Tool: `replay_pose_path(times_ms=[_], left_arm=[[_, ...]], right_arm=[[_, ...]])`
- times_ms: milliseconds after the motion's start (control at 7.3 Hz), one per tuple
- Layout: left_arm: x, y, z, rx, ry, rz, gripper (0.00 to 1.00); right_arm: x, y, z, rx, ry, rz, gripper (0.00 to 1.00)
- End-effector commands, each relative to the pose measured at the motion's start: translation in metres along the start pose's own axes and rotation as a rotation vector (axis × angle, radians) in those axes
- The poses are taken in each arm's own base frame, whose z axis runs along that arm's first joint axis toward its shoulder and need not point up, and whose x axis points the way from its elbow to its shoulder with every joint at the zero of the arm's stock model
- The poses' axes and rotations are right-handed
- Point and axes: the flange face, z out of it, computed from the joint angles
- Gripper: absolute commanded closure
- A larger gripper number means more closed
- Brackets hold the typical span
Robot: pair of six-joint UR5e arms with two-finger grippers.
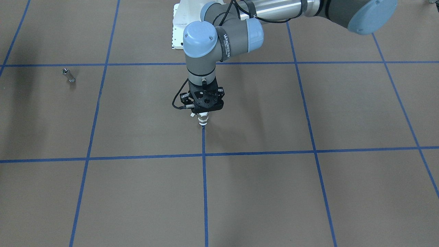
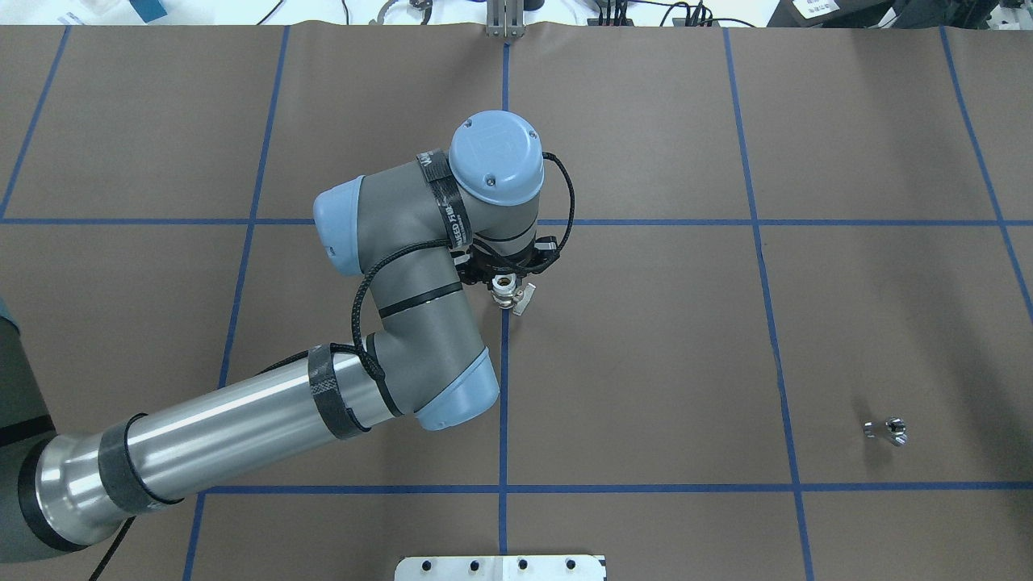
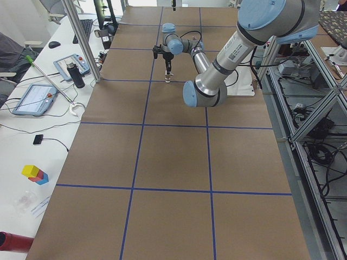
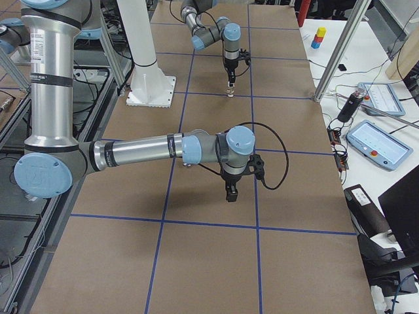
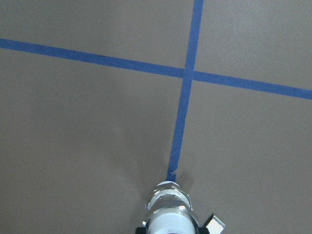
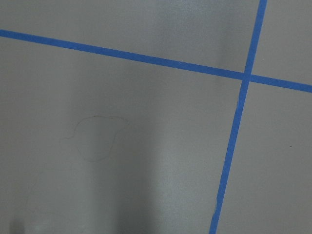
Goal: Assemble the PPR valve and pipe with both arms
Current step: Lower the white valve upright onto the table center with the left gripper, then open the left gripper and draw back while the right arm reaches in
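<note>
My left gripper (image 1: 203, 115) points straight down near the table's middle and is shut on the PPR valve (image 1: 203, 120). The valve hangs upright with its lower end at the end of a blue tape line; I cannot tell whether it touches the table. In the overhead view the valve (image 2: 507, 297) shows its lever below the left gripper (image 2: 502, 282). The left wrist view shows the valve's (image 5: 169, 214) white end and metal band. The pipe (image 1: 68, 75) lies alone on the table, far off on my right side (image 2: 886, 430). My right gripper (image 4: 230, 195) hovers over bare table; I cannot tell whether it is open or shut.
The brown table is marked with a blue tape grid (image 2: 504, 403). The white pedestal base plate (image 2: 500, 567) sits at the robot's edge. Tablets (image 4: 380, 140) and a dark bottle (image 4: 347, 104) lie on the operators' bench beside the table, behind an aluminium post (image 4: 337, 55).
</note>
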Motion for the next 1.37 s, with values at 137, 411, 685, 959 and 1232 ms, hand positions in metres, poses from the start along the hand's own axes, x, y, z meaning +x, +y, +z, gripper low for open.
replay_pose_path(times_ms=[137, 411, 685, 959, 1232], left_arm=[[0.001, 0.000, 0.000, 0.001, -0.002, 0.001, 0.31], [0.002, 0.001, -0.003, 0.000, -0.006, -0.001, 0.23], [-0.006, 0.006, -0.034, 0.003, 0.021, 0.012, 0.22], [-0.091, 0.016, -0.055, -0.034, 0.079, 0.055, 0.22], [-0.151, 0.015, -0.076, -0.006, 0.096, 0.137, 0.22]], right_arm=[[0.001, 0.000, 0.002, -0.003, 0.000, 0.003, 0.01], [0.001, 0.000, 0.002, -0.002, -0.002, -0.001, 0.01], [-0.004, -0.001, 0.001, -0.001, -0.013, 0.002, 0.01], [-0.038, -0.005, -0.010, 0.028, -0.017, 0.080, 0.01], [-0.083, 0.016, 0.014, 0.084, -0.047, 0.039, 0.01]])
